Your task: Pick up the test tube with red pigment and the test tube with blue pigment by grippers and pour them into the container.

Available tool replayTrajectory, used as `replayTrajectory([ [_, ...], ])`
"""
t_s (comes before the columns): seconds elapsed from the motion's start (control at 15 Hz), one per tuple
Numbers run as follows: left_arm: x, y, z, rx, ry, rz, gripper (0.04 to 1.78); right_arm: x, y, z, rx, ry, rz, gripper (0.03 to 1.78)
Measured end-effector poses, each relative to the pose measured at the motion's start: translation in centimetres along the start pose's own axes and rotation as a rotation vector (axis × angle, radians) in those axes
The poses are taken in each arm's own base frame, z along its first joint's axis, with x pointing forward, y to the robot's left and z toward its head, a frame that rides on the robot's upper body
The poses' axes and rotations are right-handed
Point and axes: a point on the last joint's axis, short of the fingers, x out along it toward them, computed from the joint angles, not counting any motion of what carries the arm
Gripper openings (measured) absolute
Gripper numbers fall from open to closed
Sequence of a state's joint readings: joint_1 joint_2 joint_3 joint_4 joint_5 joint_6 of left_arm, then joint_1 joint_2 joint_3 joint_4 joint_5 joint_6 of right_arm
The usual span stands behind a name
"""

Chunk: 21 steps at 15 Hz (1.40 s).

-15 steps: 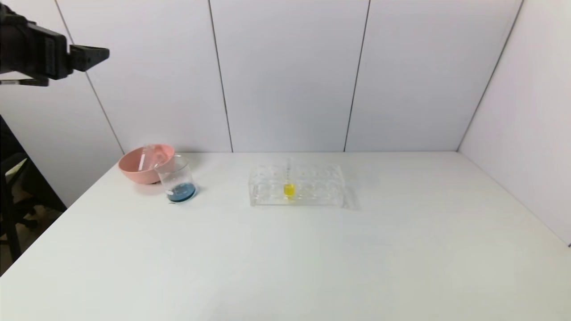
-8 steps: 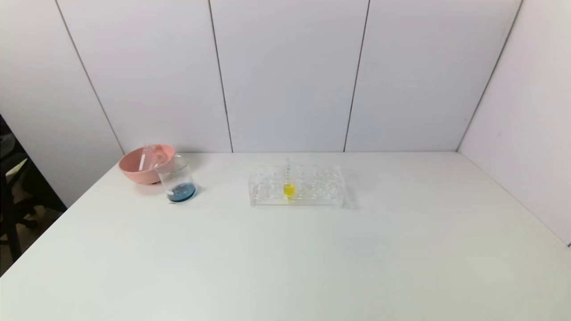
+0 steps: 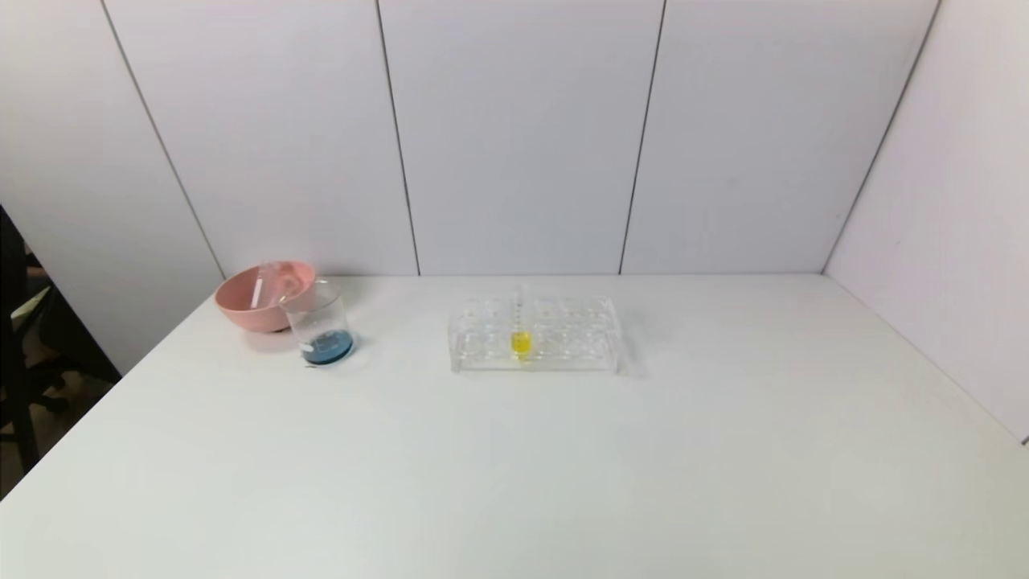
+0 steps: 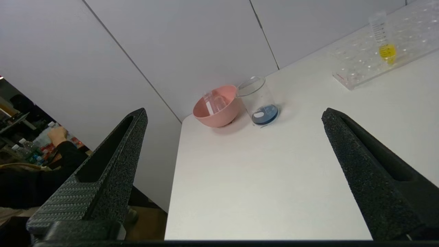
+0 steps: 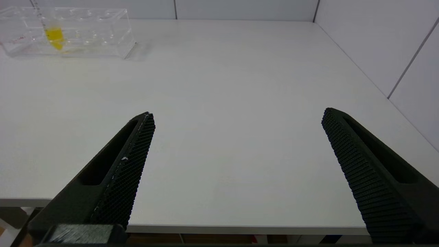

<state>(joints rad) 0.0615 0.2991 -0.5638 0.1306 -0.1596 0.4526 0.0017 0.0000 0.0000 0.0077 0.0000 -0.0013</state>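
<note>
**Both arms pulled back, beaker holds blue liquid**

Glass beaker [image 3: 320, 331] at mid-left of the head view, on the white table [image 3: 514, 450], dark blue liquid at its bottom, touching the pink bowl [image 3: 256, 299] behind it. Clear empty tubes [image 4: 213, 102] lean inside the bowl. Clear rack [image 3: 534, 334] at centre holds a yellow-liquid tube [image 3: 520, 331]. Left gripper [image 4: 233, 115] spread wide, empty, off the table's left edge. Right gripper [image 5: 238, 115] spread wide, empty, over the near right edge.

Laboratory-type test cell. Indicators: a white table [image 3: 514, 466] enclosed by plain white wall panels [image 3: 514, 137]; a clear tube rack [image 3: 534, 335] holding a graduated tube of yellow liquid [image 3: 520, 338]; a glass beaker [image 3: 319, 326] containing blue liquid; shelved bottles [image 4: 25, 149] beyond the enclosure.
</note>
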Motion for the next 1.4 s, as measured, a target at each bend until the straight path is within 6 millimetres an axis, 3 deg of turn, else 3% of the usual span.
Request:
replayTrajectory([
  [0.4,-0.9,-2.1,-4.7,-0.035,0.058,0.007,1.77,0.0,0.0,0.0,0.0,0.0,-0.001,1.77],
  [0.8,-0.5,-5.2,-11.1,-0.198,0.064,-0.018,1.77,0.0,0.0,0.0,0.0,0.0,-0.001,1.77],
  [1.27,-0.6,-6.2,-13.2,-0.243,0.138,-0.009,1.77,0.0,0.0,0.0,0.0,0.0,0.0,1.77],
  [1.4,-0.7,-6.1,-13.3,-0.34,0.152,0.028,1.77,0.0,0.0,0.0,0.0,0.0,0.0,1.77],
])
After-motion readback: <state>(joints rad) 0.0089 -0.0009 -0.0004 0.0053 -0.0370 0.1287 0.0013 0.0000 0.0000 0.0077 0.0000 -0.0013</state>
